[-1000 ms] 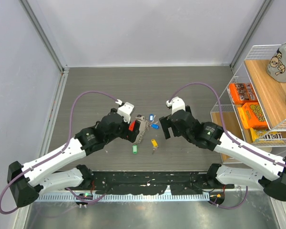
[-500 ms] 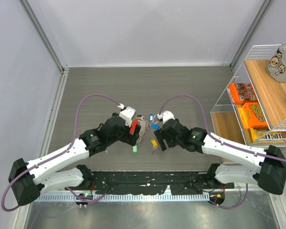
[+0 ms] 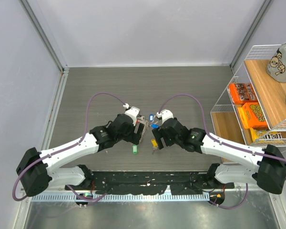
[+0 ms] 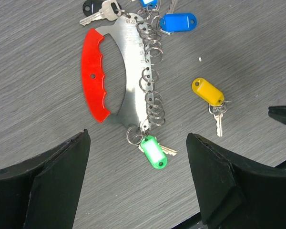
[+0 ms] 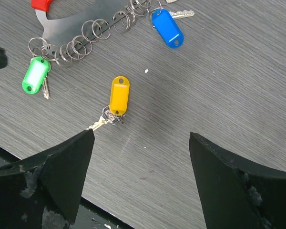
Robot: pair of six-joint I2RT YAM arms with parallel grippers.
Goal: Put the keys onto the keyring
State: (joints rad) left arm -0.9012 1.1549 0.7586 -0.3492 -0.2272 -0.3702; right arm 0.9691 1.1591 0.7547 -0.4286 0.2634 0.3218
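The left jaws and right jaws are held released above the grey surface. The yellow-tagged small metal key is seen lying loose near the red-handled steel plate edged with thin rings.

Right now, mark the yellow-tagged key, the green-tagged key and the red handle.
yellow-tagged key (image 5: 119, 94): right wrist view, on its tag.
green-tagged key (image 4: 152, 153): left wrist view, on its tag.
red handle (image 4: 91, 83): left wrist view, mid-grip.

text: none legible | metal plate: stamped marks, too small to read
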